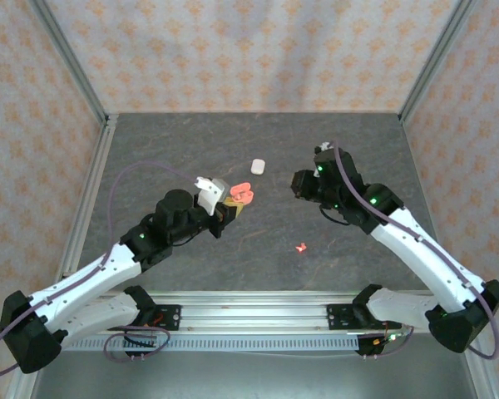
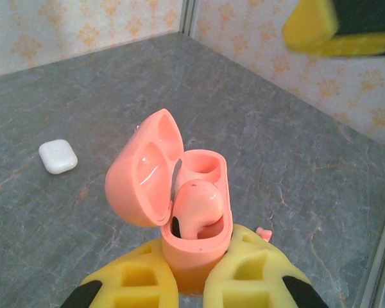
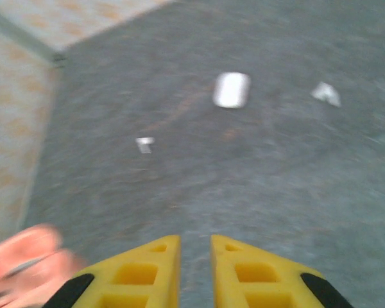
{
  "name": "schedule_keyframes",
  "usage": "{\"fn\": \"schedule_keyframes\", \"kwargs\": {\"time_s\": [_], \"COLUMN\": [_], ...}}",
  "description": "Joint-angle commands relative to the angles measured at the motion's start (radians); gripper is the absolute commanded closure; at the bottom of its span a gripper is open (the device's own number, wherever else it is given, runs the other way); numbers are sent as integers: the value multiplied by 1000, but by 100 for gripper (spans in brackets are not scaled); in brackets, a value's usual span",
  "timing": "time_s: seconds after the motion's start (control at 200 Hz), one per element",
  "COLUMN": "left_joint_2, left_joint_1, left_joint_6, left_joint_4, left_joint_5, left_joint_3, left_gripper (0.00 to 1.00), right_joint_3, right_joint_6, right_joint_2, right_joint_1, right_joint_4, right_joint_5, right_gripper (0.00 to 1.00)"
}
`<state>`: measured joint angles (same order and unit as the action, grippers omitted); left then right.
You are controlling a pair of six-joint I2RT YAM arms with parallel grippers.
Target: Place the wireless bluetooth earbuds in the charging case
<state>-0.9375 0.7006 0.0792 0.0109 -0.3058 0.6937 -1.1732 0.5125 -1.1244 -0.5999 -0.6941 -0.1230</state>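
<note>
My left claw (image 2: pixel 194 285) clamps the pink charging case (image 2: pixel 199 253) upright, lid swung open, one pink earbud (image 2: pixel 196 205) seated stem-down inside, while my right claw (image 3: pixel 196 263) hangs narrowly parted, empty, above the tabletop (image 3: pixel 276 192)

Blurred white case (image 3: pixel 231 90) and white specks (image 3: pixel 144 144)

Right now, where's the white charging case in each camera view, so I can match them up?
Top external: white case sits near centre, just beyond the pink case.
Left wrist: white case at far left, left of the pink case's open lid.
Right wrist: blurred; white case upper middle, pink case in the bottom-left corner.
Shared landmark: the pink case.
</note>
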Motion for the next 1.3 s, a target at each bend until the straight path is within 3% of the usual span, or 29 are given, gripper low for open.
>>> {"fn": "schedule_keyframes", "kwargs": {"time_s": [0.0,0.15,0.445,0.65,0.971,1.296], "left_joint_2": [0,-3,-60,-110,-119,-108], "left_joint_1": [5,5,6,6,8,9], "left_joint_6": [8,21,34,37,33,33], "left_joint_4": [-14,-18,-49,-54,-45,-35], "left_joint_5": [13,16,2,-24,-25,-16], "left_joint_3": [-16,-33,-23,6,17,7], "left_gripper": [100,100,100,100,100,100], "right_joint_3": [119,293,497,590,561,427], "right_joint_6": [34,47,117,237,244,132], "right_joint_2": [-14,-38,-122,-96,-211,-291], "right_joint_1": [101,193,191,136,84,84], "right_joint_4": [-94,-17,52,158,219,141], "right_joint_5": [-67,-182,-285,-297,-286,-204], "right_gripper": [79,79,77,67,64,78]}}
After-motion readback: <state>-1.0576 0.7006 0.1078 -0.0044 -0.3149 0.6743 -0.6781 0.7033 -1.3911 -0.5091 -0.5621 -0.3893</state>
